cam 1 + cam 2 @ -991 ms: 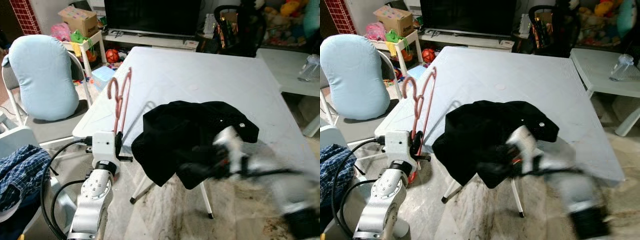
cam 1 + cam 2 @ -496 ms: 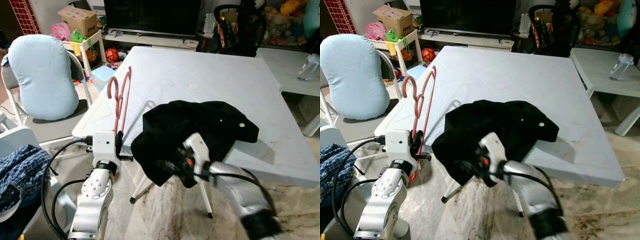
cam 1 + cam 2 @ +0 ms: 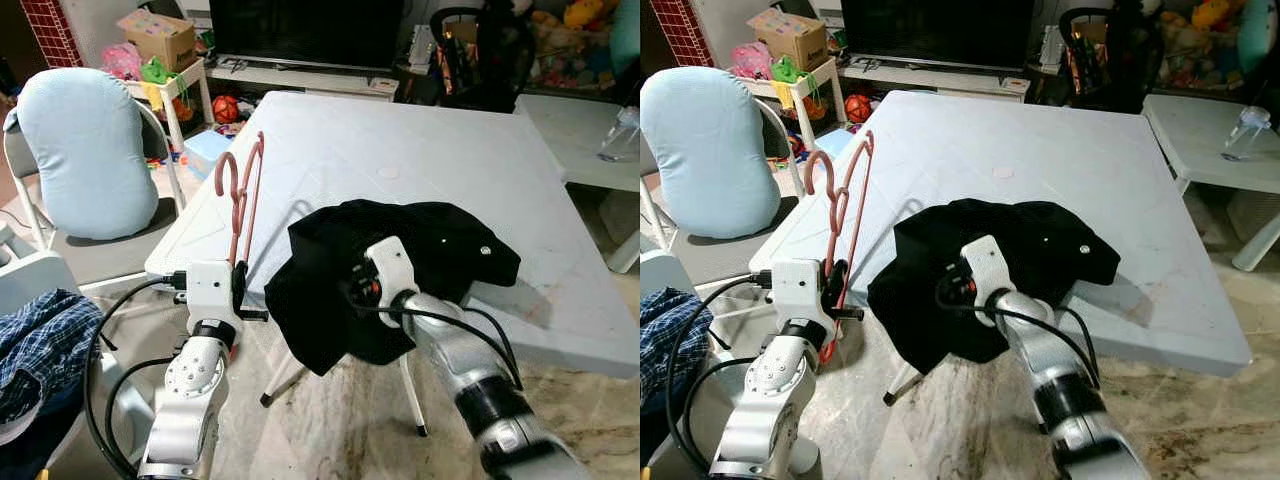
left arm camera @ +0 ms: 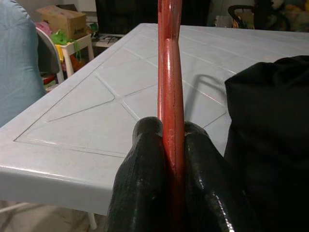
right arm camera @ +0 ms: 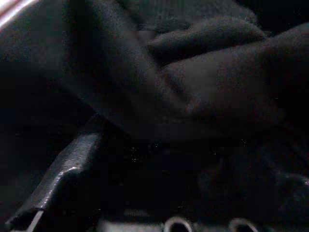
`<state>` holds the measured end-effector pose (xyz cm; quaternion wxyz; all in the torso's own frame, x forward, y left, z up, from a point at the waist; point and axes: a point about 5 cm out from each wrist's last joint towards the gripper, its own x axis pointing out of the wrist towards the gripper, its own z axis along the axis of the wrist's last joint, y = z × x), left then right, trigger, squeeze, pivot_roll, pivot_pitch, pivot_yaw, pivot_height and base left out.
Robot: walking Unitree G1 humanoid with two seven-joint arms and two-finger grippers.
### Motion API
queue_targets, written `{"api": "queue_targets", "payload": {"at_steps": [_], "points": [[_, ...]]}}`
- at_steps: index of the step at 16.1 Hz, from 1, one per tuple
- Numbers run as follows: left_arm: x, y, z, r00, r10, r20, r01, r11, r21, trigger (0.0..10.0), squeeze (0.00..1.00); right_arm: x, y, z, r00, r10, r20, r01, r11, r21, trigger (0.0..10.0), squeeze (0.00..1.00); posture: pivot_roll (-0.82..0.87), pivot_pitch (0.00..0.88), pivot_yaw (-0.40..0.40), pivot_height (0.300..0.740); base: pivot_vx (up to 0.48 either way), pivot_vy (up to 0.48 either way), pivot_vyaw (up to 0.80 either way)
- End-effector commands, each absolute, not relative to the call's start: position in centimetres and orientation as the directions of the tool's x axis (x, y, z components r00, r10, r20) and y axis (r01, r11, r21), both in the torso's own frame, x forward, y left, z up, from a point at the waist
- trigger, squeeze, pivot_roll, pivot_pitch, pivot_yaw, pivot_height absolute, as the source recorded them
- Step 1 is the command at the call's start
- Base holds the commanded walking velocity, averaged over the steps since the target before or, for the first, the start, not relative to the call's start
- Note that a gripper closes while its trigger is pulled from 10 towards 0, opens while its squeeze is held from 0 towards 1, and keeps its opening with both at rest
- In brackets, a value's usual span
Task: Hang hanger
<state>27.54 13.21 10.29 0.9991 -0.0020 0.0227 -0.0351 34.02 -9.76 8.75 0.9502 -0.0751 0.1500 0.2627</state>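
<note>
left wrist view — left gripper (image 4: 171, 140) clamps red hanger (image 4: 170, 72) upright.

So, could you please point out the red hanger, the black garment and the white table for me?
red hanger (image 3: 243, 195), left eye view, on its upright bar.
black garment (image 3: 440, 240), left eye view, on the part lying on the table.
white table (image 3: 1040, 140), right eye view, on bare tabletop.

The left silver arm rises from below, its wrist upright, and the left gripper (image 4: 172, 145) points forward with its jaws pressed tight together on a thin red plastic hanger (image 3: 243, 200). The right silver arm reaches forward and inward from the lower right, elbow bent, and the right gripper (image 3: 352, 292) is buried against a crumpled black cloth garment (image 3: 420, 250); how its jaws stand is hidden.
</note>
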Motion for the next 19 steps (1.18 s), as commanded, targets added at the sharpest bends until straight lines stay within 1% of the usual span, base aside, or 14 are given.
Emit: {"api": "queue_targets", "payload": {"at_steps": [1, 4, 5, 6, 8, 9, 10, 11, 12, 14, 15, 16, 17, 19], "points": [[27.7, 13.0, 10.5, 0.996, -0.076, -0.041, 0.076, 0.997, -0.004, 10.0, 0.00, 34.7, -10.4, 8.9, 0.854, 0.406, -0.325, -0.458, 0.883, -0.099, 10.0, 0.00, 0.07, 0.000, -0.029, 0.740, 0.000, 0.000, 0.00], [27.6, 12.7, 10.4, 0.996, -0.078, -0.042, 0.078, 0.997, -0.009, 10.0, 0.00, 35.8, -10.8, 8.4, 0.887, 0.260, -0.381, -0.349, 0.918, -0.187, 10.0, 0.00, 0.07, 0.000, -0.038, 0.740, 0.000, 0.000, 0.00], [27.6, 12.7, 10.4, 0.996, -0.076, -0.043, 0.076, 0.997, -0.009, 10.0, 0.00, 36.2, -11.0, 8.6, 0.903, 0.191, -0.384, -0.297, 0.925, -0.237, 10.0, 0.00, 0.07, 0.000, -0.040, 0.740, 0.000, 0.000, 0.00], [27.6, 12.8, 10.3, 0.996, -0.073, -0.043, 0.073, 0.997, -0.010, 10.0, 0.00, 36.8, -11.4, 8.9, 0.916, 0.120, -0.382, -0.229, 0.939, -0.255, 10.0, 0.00, 0.08, 0.000, -0.044, 0.740, 0.000, 0.000, 0.00], [27.5, 12.8, 10.3, 0.996, -0.071, -0.044, 0.071, 0.997, -0.009, 10.0, 0.00, 37.3, -11.8, 9.4, 0.931, 0.075, -0.358, -0.173, 0.953, -0.250, 10.0, 0.00, 0.08, 0.000, -0.048, 0.740, 0.000, 0.000, 0.00], [27.4, 12.9, 10.3, 0.997, -0.066, -0.044, 0.065, 0.998, -0.009, 10.0, 0.00, 38.4, -13.6, 11.4, 0.957, -0.103, -0.270, 0.046, 0.977, -0.210, 10.0, 0.00, 0.09, 0.000, -0.051, 0.740, 0.000, 0.000, 0.00], [27.4, 12.9, 10.3, 0.997, -0.063, -0.044, 0.063, 0.998, -0.008, 10.0, 0.00, 39.0, -14.4, 12.8, 0.961, -0.183, -0.208, 0.145, 0.972, -0.183, 10.0, 0.00, 0.09, 0.000, -0.051, 0.740, 0.000, 0.000, 0.00], [27.3, 12.9, 10.3, 0.997, -0.062, -0.044, 0.062, 0.998, -0.008, 10.0, 0.00, 39.5, -14.7, 14.1, 0.966, -0.205, -0.157, 0.185, 0.973, -0.135, 10.0, 0.00, 0.10, 0.000, -0.051, 0.740, 0.000, 0.000, 0.00], [27.3, 12.9, 10.3, 0.997, -0.061, -0.044, 0.061, 0.998, -0.007, 10.0, 0.00, 39.8, -14.7, 14.8, 0.971, -0.200, -0.130, 0.188, 0.977, -0.101, 10.0, 0.00, 0.10, 0.000, -0.049, 0.740, 0.000, 0.000, 0.00], [27.3, 13.0, 10.3, 0.997, -0.060, -0.043, 0.060, 0.998, -0.006, 10.0, 0.00, 40.0, -14.8, 15.7, 0.979, -0.187, -0.075, 0.177, 0.976, -0.127, 10.0, 0.00, 0.09, 0.000, -0.050, 0.740, 0.000, 0.000, 0.00], [27.3, 13.0, 10.3, 0.997, -0.060, -0.043, 0.060, 0.998, -0.006, 10.0, 0.00, 40.0, -15.5, 16.2, 0.985, -0.170, -0.022, 0.164, 0.974, -0.156, 10.0, 0.00, 0.09, 0.000, -0.048, 0.740, 0.000, 0.000, 0.00], [27.2, 12.9, 10.3, 0.997, -0.060, -0.043, 0.060, 0.998, -0.006, 10.0, 0.00, 39.8, -16.3, 16.0, 0.989, -0.150, -0.007, 0.147, 0.975, -0.165, 10.0, 0.00, 0.08, 0.000, -0.047, 0.740, 0.000, 0.000, 0.00], [27.1, 12.9, 10.2, 0.997, -0.060, -0.045, 0.059, 0.998, -0.007, 10.0, 0.00, 39.4, -17.4, 15.8, 0.986, -0.164, 0.018, 0.163, 0.956, -0.243, 10.0, 0.00, 0.08, 0.000, -0.044, 0.740, 0.000, 0.000, 0.00], [27.1, 12.9, 10.1, 0.997, -0.061, -0.049, 0.061, 0.998, -0.007, 10.0, 0.00, 38.7, -19.2, 15.0, 0.994, -0.110, 0.006, 0.105, 0.936, -0.336, 10.0, 0.00, 0.07, 0.000, -0.038, 0.740, 0.000, 0.000, 0.00]]}}
